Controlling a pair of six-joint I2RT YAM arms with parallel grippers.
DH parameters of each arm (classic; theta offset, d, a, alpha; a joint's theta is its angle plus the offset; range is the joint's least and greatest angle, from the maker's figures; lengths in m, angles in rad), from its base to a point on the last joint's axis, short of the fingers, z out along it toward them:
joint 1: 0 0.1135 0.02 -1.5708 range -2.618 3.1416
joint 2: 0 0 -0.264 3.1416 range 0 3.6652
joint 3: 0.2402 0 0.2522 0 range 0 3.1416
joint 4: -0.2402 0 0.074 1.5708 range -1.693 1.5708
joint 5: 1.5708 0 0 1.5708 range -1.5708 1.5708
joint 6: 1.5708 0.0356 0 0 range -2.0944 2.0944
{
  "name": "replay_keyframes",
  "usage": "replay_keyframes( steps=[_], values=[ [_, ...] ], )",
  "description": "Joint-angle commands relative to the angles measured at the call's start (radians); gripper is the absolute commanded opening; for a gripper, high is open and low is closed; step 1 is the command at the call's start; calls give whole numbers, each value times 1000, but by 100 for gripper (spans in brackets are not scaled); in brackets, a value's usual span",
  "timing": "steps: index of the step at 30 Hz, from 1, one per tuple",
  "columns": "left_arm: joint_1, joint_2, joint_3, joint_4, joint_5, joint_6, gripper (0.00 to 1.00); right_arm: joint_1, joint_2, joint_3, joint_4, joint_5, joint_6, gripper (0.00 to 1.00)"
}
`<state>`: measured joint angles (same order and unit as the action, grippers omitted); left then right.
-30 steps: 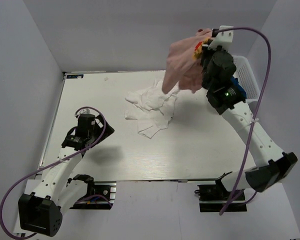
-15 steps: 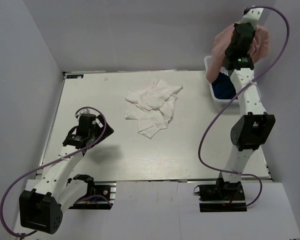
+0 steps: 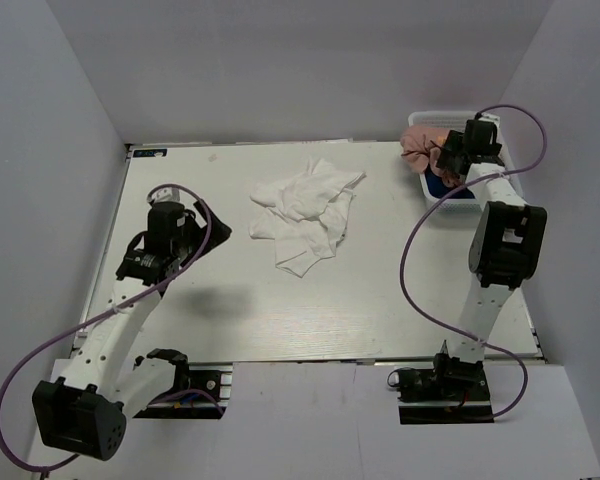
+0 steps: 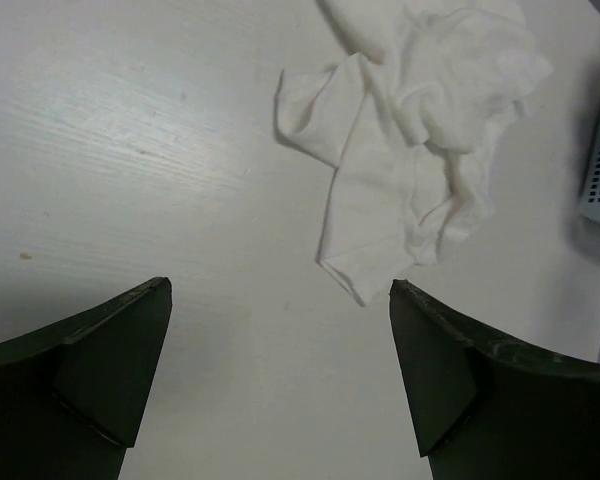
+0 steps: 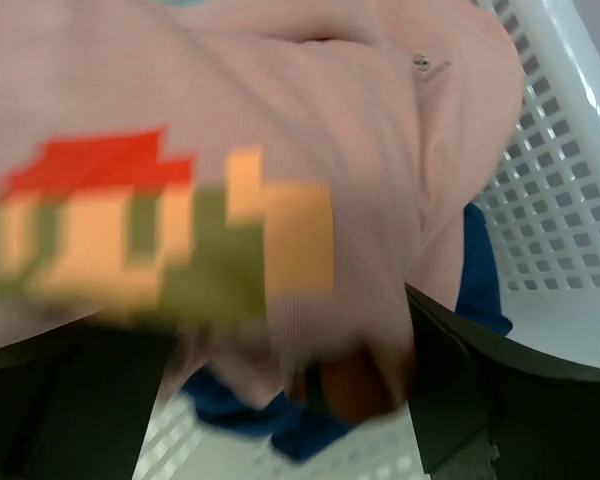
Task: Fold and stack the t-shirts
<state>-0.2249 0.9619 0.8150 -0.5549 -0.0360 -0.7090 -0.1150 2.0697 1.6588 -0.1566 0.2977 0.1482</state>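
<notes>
The white t-shirt [image 3: 302, 212] lies crumpled near the middle of the bench [image 3: 380, 290], at about 2 o'clock from the left gripper [image 4: 280, 290]. That gripper's jaws stand wide apart and hold nothing. In the left wrist view the cloth sits just ahead of them, toward 1 o'clock and clear of both fingers.

At the bench's 2 o'clock corner stands the white mesh basket [image 3: 448, 116]. The right gripper [image 3: 448, 160] reaches into it with its jaws spread. The pink t-shirt [image 5: 310, 130], with its red-and-orange print, is draped between and over them. It lies bunched at the basket's 10 o'clock side. The navy t-shirt [image 5: 480, 270] lies underneath, at 6 o'clock from the pink one.
</notes>
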Motion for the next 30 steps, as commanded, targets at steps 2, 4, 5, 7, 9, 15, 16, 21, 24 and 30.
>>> replay_keyframes(
  steps=[2,4,5,7,9,15,16,21,24,30],
  values=[
    [-5,66,93,48,66,43,100,46,-320,-55,71,-172,10,90],
    [-5,99,104,78,81,71,100,72,-416,-73,16,-318,-8,90],
    [-5,144,104,102,94,71,100,84,-437,-100,-21,-381,-25,90],
    [-5,202,127,118,111,112,100,153,-521,-210,-5,-437,-48,90],
    [-5,323,159,128,111,131,100,190,-546,-250,31,-479,-55,90],
    [-14,602,334,119,123,180,100,346,-441,-263,-8,-466,3,90],
    [-24,635,352,128,123,190,100,356,-404,-260,-12,-466,20,90],
    [-45,838,455,139,96,201,96,426,-237,-179,-47,-456,44,90],
    [-54,917,513,127,96,213,89,433,-139,-146,-47,-428,85,90],
    [-96,1005,517,139,157,246,72,439,33,-143,-14,-422,129,86]
  ],
)
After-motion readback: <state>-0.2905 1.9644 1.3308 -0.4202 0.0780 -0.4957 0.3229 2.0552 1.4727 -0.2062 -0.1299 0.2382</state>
